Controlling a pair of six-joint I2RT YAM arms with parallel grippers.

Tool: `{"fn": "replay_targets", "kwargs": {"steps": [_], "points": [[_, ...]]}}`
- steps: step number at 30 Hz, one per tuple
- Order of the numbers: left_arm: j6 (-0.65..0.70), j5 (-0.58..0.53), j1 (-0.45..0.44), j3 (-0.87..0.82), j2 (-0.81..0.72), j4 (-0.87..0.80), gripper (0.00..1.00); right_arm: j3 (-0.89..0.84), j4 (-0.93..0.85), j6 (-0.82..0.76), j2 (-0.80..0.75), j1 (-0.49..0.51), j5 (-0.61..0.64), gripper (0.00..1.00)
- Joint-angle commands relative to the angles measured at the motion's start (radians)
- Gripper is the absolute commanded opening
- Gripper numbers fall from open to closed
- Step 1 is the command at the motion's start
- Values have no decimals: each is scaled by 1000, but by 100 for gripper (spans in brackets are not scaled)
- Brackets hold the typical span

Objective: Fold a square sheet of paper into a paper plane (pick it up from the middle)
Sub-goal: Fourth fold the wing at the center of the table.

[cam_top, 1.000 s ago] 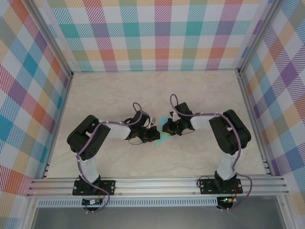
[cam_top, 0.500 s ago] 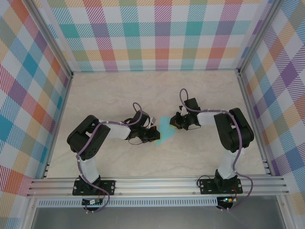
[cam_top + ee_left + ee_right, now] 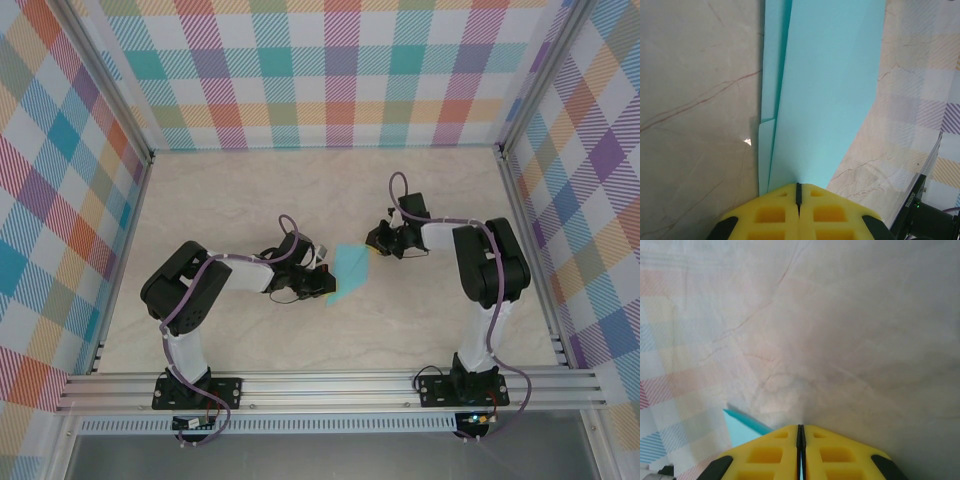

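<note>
The turquoise sheet of paper [image 3: 350, 268] lies folded into a long, layered shape on the marble table [image 3: 230, 200], between the two arms. My left gripper [image 3: 326, 284] is shut on its near end. In the left wrist view the folded layers [image 3: 825, 90] run straight up from the closed yellow fingertips [image 3: 798, 186]. My right gripper [image 3: 373, 244] sits just up and right of the paper with its jaws together. In the right wrist view a turquoise corner [image 3: 742, 426] pokes out to the left behind the yellow fingers [image 3: 800, 427]. A thin turquoise sliver shows in the slit; I cannot tell if it is pinched.
Plaid walls [image 3: 330, 70] and aluminium rails [image 3: 330, 385] enclose the table on all sides. Bare marble stretches behind and to both sides of the paper.
My right gripper has drawn back up and to the right, off the paper, uncovering more turquoise. The left gripper has stayed put, shut on the paper.
</note>
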Motion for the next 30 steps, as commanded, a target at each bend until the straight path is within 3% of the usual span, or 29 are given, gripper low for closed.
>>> {"fn": "replay_targets", "kwargs": {"steps": [1,9,16,22,30], "points": [[27,-124,-3,-76,107,-196,1,27,-22,-25,0,-6,7,12],[25,-124,-3,-72,98,-196,1,-33,-22,6,-152,43,-54,16],[25,-129,-3,-63,90,-209,1,-75,-11,64,-132,180,-49,10],[26,-122,-3,-58,93,-209,1,-142,83,107,-63,202,-88,9],[25,-118,-3,-51,87,-213,1,-177,31,81,-57,208,-2,8]]}}
